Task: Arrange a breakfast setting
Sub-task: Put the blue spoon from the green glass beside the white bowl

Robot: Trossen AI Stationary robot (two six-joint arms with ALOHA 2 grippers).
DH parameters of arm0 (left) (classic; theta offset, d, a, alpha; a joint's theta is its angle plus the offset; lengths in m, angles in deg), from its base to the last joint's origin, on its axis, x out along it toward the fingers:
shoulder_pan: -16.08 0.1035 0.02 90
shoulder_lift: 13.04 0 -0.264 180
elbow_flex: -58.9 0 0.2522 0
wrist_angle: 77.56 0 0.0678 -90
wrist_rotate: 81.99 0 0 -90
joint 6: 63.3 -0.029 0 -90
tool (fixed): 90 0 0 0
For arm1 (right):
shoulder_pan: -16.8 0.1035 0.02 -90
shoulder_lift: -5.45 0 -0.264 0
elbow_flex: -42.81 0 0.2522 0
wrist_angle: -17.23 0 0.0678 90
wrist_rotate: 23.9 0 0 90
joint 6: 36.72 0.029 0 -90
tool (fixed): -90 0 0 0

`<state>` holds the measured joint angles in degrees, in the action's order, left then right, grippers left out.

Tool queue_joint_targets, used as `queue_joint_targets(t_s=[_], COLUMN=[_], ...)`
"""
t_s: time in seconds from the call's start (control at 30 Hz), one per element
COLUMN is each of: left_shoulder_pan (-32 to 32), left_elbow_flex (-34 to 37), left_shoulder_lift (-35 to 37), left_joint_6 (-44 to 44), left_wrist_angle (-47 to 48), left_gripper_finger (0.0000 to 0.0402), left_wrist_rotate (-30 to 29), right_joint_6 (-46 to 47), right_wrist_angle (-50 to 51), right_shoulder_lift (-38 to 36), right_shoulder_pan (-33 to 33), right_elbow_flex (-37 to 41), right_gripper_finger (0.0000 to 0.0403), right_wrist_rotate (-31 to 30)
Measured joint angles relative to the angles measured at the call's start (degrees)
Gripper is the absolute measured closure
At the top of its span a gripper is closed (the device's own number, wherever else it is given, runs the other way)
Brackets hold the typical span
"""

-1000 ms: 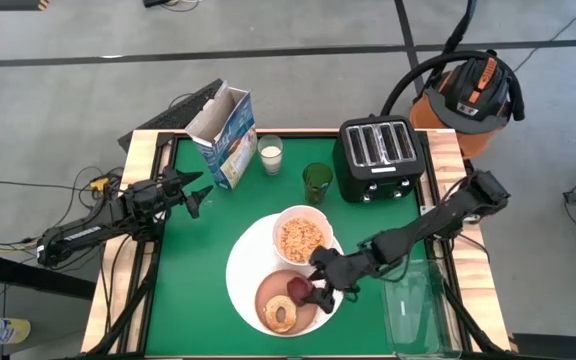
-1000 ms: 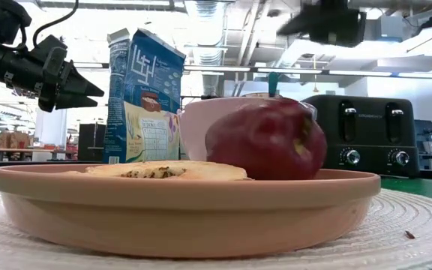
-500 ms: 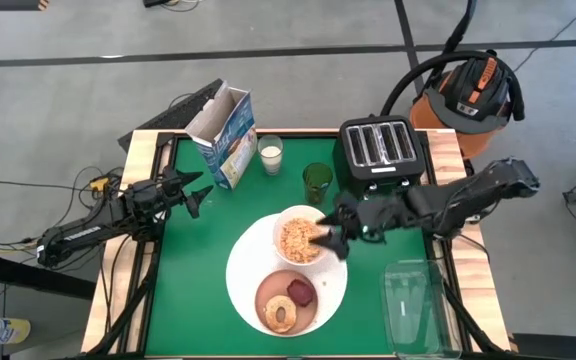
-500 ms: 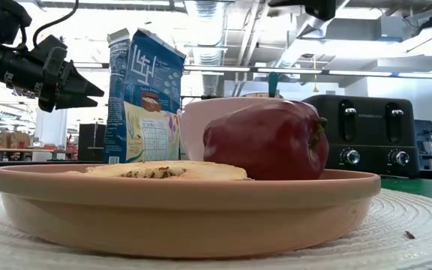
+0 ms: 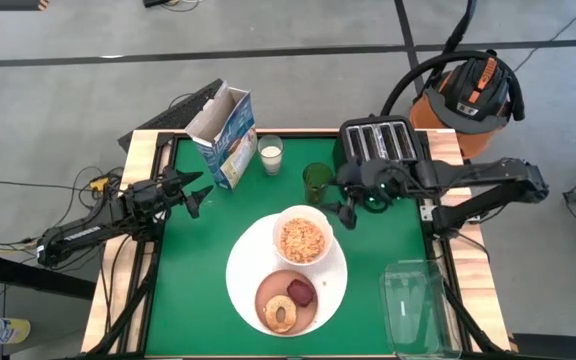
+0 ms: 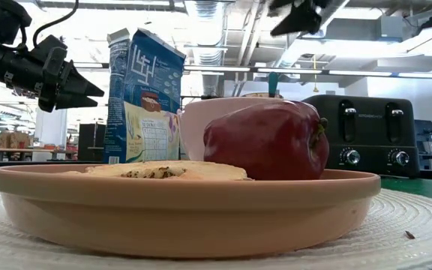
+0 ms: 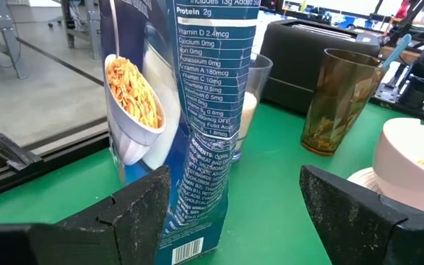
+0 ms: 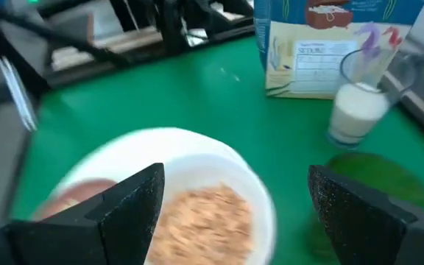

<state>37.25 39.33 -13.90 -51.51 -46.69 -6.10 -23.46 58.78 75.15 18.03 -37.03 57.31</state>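
The right gripper (image 5: 346,212) hung empty, fingers spread wide, above the table between the cereal bowl (image 5: 303,237) and the toaster (image 5: 380,157), probably clear for its next pick. The left gripper (image 5: 200,194) waited, also wide, facing the cereal box (image 5: 225,140).

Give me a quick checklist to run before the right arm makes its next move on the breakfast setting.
1. Right gripper open and holding nothing: ok.
2. Right gripper clear of the bowl: ok, it sits between bowl and toaster.
3. Bagel and dark-red item on the pink plate: ok.
4. Green cup close to the right gripper: not ok, collision risk.
5. Spoon location: in the green cup.
6. Left gripper parked, open, beside the cereal box: ok.
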Motion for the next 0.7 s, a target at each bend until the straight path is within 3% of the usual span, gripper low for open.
queue_joint_targets(t_s=[0.33,0.7], left_shoulder_pan=[0.0,0.0], left_elbow_flex=[0.0,0.0], left_shoulder_lift=[0.0,0.0], left_joint_6=[0.0,0.0], left_wrist_angle=[0.1,0.0], left_gripper_finger=[0.0113,0.0113], left_wrist_rotate=[0.0,0.0], right_joint_6=[-20.9,-26.8], right_wrist_angle=[7.3,7.7], right_shoulder_lift=[2.3,5.6], right_shoulder_pan=[-7.0,-14.5], right_elbow_flex=[0.1,-0.1], right_gripper_finger=[0.0049,0.0049], right_wrist_rotate=[0.1,10.1])
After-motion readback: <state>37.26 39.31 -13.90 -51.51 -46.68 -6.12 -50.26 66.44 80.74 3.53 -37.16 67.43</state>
